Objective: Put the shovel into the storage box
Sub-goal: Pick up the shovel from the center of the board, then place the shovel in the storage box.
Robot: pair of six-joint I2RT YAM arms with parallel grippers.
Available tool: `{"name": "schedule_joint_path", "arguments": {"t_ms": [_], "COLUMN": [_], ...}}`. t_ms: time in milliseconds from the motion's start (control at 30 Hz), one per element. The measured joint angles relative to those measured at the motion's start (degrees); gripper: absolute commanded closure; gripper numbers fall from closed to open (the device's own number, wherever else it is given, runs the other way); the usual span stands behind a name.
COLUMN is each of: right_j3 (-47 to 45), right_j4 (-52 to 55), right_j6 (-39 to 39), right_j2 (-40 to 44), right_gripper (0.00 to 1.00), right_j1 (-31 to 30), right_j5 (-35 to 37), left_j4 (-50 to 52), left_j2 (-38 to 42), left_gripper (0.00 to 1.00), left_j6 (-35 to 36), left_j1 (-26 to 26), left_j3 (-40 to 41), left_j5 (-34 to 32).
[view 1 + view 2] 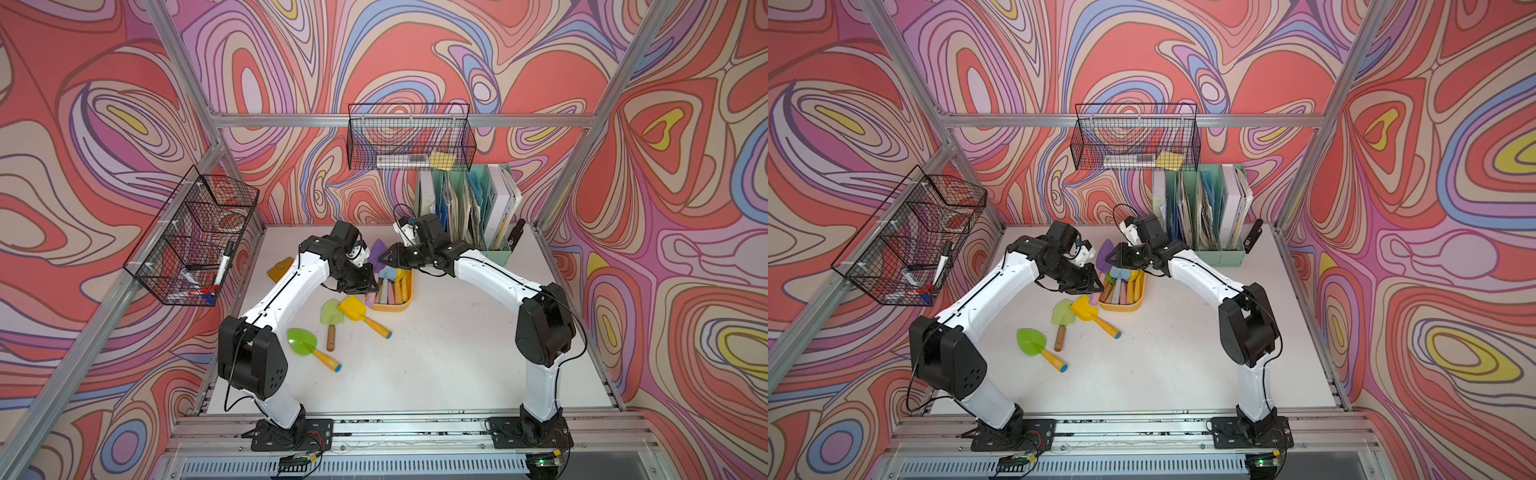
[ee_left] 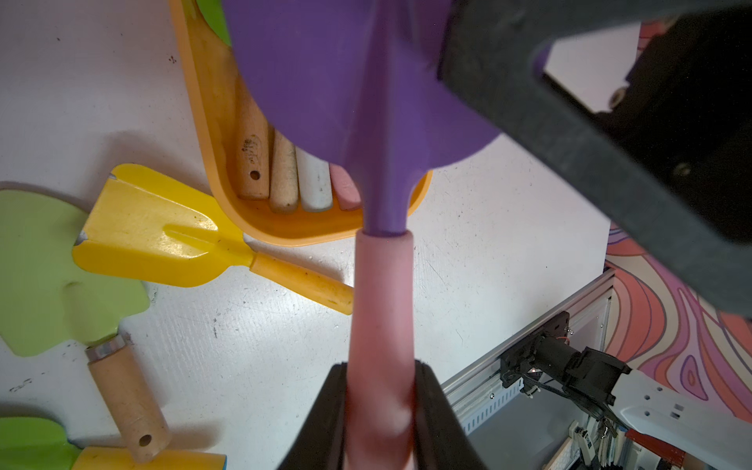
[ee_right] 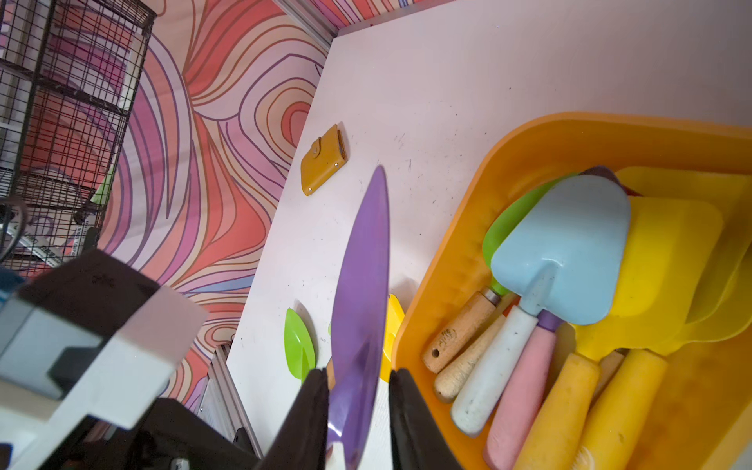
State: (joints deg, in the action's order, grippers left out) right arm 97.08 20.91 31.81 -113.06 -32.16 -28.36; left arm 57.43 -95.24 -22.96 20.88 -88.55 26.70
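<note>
Alongside the left rim of the shallow yellow-orange plastic storage box (image 1: pixel 405 306), raised off the white tabletop (image 1: pixel 457 353) and not yet inside: purple-bladed, pink-handled toy shovel (image 2: pixel 309 73). Clamped at the pink handle by the black jaws of the left gripper (image 2: pixel 380 368). Straddled at the blade by the right gripper (image 3: pixel 358 372), jaws close on either face; cannot tell whether pressing. Lying inside the box among other handles: pale-blue-bladed, white-handled shovel (image 3: pixel 569 244).

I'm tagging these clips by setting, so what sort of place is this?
Probably a staged robot test cell, not a real room: an aluminium frame carries printed swirl walls, two arms are bolted to a front rail, and a file organizer and wire basket serve as office props.
</note>
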Motion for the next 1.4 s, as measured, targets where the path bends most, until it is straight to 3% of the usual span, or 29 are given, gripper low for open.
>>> {"name": "schedule_joint_path", "arguments": {"t_ms": [200,300,433,567,933,1400], "right_j3": [0.3,0.8,0.8,0.8,2.2,7.4], "right_j4": [-1.1,-1.4,-1.6,-1.6,-2.1,-4.7], "right_j6": [2.4,3.2,3.0,3.0,2.8,3.2], "right_j2": [-0.2,-0.2,-0.3,-0.4,-6.2,-16.8], "right_gripper": [1.0,1.0,1.0,1.0,1.0,1.0], "right_j1": [0.2,0.0,0.2,0.6,4.0,4.6], "right_j5": [-0.5,-0.4,-0.5,-0.6,-3.6,-1.0], "left_j4": [-0.1,-0.4,-0.7,-1.3,-2.7,-6.9], "left_j2": [0.0,0.0,0.1,0.4,5.1,11.3], "left_gripper": [0.83,0.65,0.33,0.18,0.16,0.15], "left_j6": [-0.7,-1.4,-1.5,-1.6,-1.5,-1.5], "left_j1": [0.6,1.0,1.0,1.0,1.0,1.0], "left_j3": [-0.5,-0.7,-0.9,-1.2,-1.0,3.0], "left_j5": [-0.1,-0.9,-0.1,0.4,0.6,0.6]}}
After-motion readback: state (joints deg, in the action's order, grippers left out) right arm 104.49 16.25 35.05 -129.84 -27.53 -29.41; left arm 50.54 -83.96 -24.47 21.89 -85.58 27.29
